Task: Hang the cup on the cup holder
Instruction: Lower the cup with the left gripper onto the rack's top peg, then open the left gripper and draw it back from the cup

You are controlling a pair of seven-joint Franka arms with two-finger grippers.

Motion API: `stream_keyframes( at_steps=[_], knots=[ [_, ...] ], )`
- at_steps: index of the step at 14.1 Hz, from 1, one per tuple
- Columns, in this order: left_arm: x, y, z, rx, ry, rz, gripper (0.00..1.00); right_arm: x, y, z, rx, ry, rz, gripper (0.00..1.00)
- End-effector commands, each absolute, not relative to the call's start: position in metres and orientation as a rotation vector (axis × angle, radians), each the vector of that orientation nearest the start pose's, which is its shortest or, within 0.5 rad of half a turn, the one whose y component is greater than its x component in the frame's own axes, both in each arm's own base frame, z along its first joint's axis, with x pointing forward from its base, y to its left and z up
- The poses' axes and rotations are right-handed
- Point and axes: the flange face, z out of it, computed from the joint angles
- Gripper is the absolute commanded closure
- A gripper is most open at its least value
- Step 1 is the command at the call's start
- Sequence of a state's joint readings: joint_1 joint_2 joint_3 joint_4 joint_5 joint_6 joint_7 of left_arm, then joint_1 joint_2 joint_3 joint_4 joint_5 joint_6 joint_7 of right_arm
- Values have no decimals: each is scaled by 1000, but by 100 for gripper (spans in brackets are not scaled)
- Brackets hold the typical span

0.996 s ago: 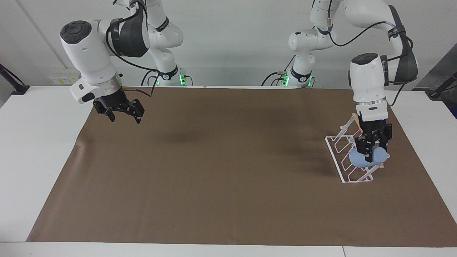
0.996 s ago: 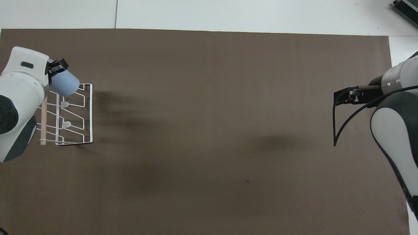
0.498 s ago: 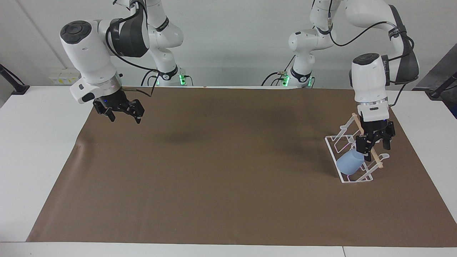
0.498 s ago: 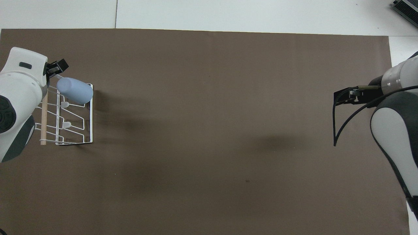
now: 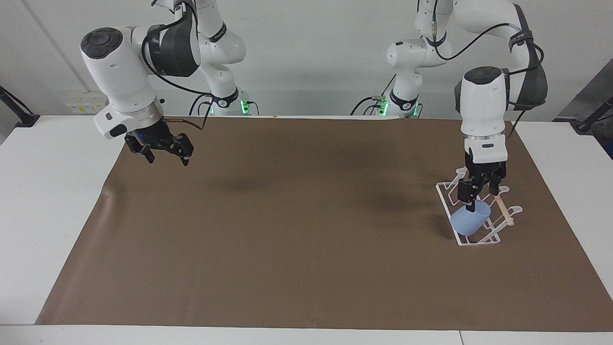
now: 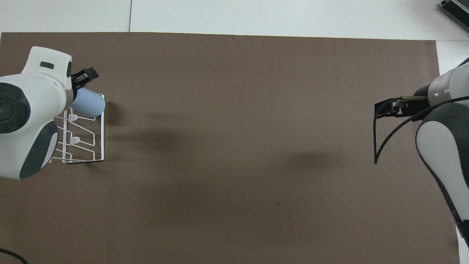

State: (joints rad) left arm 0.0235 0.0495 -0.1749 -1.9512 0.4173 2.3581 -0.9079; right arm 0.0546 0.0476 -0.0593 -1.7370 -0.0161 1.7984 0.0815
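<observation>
Surface: brown mat on white table.
Cup: on rack, light, smooth; grasp by sides.
Left gripper: spread, empty, above cup.
Right gripper: spread, waiting.

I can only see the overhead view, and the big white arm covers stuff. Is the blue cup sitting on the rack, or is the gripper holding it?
Observer: The left gripper hangs open just above the cup, not clamped on it.
Operator: So what keeps the cup up?
Observer: It sits tilted on the wires of the cup holder, lower than the wooden rod.
Operator: What about the other gripper? I mostly see a cable.
Observer: The right gripper waits open and empty, up in the air over one side of the brown mat.
</observation>
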Motion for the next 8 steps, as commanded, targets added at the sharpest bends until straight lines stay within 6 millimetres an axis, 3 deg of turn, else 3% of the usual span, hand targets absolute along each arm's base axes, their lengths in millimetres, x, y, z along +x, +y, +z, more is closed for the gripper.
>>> stream_keyframes(
  at_steps=[1, 4, 8],
  knots=[
    [591, -81, 517, -2887, -768, -588, 0, 573, -3, 540, -3140, 158, -24, 0],
    [574, -67, 567, -3012, -673, -425, 0, 573, -3, 540, -3140, 158, -24, 0],
    [558, -25, 581, -3087, -518, -261, 0, 572, -3, 541, -3140, 158, -27, 0]
  ],
)
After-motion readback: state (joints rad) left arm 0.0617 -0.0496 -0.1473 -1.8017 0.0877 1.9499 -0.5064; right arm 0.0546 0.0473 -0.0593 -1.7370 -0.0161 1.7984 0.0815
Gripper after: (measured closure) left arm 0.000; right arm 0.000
